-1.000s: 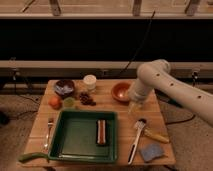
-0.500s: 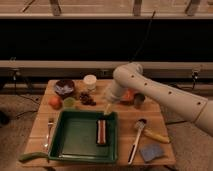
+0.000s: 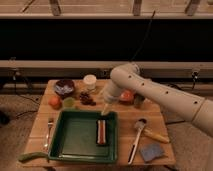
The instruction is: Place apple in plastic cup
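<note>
The apple, small, round and orange-red, sits on the wooden table at the left. The low yellow-green plastic cup stands right beside it, to its right. My gripper hangs from the white arm over the back edge of the green tray, right of the cup and the apple and apart from both. Nothing shows in it.
Behind the apple stand a dark bowl and a white tub. A dark red clustered lump lies between cup and gripper. An orange bowl and a dark metal cup are behind the arm. The tray holds a brown bar. A fork, a brush and a blue sponge lie around it.
The arm has swung left from the right side of the table to the middle, and my gripper now hangs over the tray's back edge. The objects have not moved.
</note>
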`<state>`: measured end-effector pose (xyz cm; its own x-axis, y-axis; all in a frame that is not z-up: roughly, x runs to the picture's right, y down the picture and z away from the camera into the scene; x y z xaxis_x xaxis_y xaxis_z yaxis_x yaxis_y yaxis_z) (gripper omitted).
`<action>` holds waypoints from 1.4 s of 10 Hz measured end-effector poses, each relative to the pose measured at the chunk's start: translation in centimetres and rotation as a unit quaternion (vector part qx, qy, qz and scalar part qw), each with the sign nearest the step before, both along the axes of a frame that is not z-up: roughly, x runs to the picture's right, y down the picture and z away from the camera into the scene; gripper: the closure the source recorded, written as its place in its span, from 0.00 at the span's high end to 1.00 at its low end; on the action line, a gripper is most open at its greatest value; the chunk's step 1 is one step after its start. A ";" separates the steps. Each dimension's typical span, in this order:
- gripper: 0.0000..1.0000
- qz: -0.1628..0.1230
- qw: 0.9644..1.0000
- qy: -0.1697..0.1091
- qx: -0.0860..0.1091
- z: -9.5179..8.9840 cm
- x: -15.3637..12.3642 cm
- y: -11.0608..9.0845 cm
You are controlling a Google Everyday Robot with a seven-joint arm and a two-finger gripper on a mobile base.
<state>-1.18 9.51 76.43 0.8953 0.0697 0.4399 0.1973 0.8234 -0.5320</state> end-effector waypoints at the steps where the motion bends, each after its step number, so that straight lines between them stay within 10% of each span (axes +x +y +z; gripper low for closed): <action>1: 0.65 0.001 1.000 0.001 0.000 0.0 0.1 0.0; 5: 0.65 0.021 0.998 -0.007 0.061 1.6 0.1 -2.3; 9: 0.65 0.034 0.991 -0.035 0.123 6.9 -3.5 -8.8; 14: 0.65 0.012 0.987 -0.074 0.141 10.0 -12.3 -12.1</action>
<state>-13.49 -2.55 86.41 0.8198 -0.0538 0.5702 0.2347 0.9397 -0.2487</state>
